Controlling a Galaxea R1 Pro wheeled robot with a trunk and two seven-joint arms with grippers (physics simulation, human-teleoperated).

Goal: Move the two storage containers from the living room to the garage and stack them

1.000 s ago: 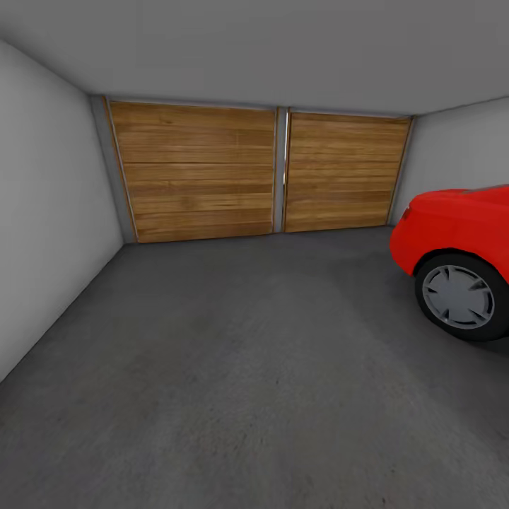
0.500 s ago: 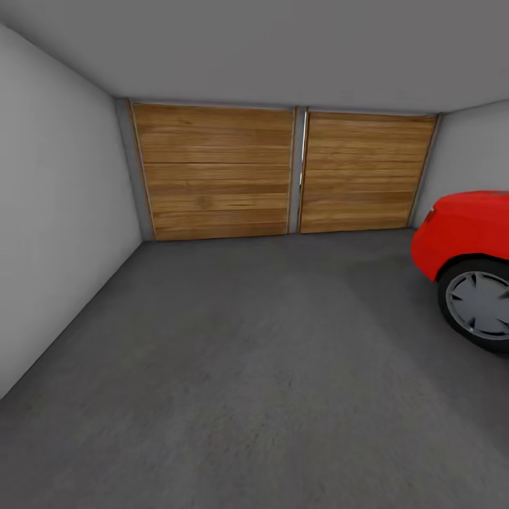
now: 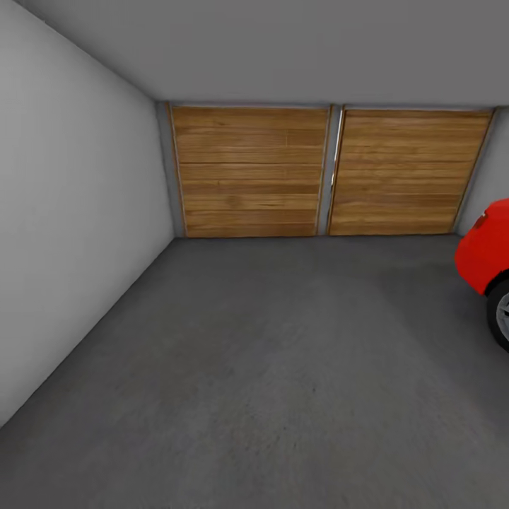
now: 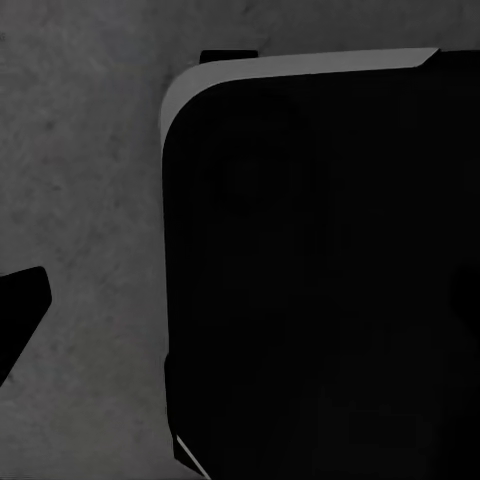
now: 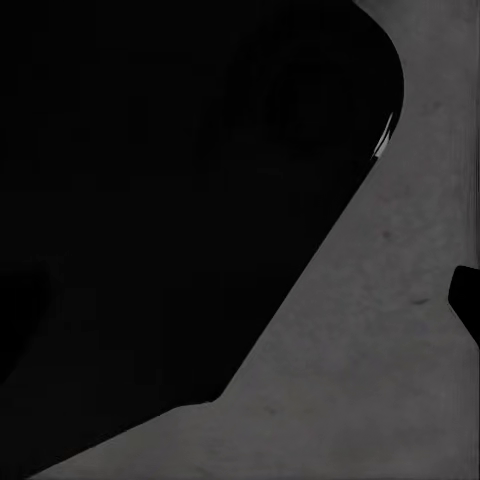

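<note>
Two wooden plank doors close the far end of the garage in front of me, side by side, with a narrow grey post between them. Both are shut and reach down to the floor, which is dark grey, rough concrete and spreads from the doors toward my base. On my left a plain grey-white wall runs along the floor up to the left door. On my right, at the edge of the head view, I see the front part of a red car and a piece of its dark wheel, standing on the concrete near the right door.

From the left wrist camera I see the same mottled concrete and a large black rounded body with a thin light edge, which covers most of the picture. From the right wrist camera a similar black shape hides much of the view, with concrete beside it. I cannot tell from these pictures whether my grippers are wide or narrow, or whether they hold something. I cannot say where the storage containers are.
</note>
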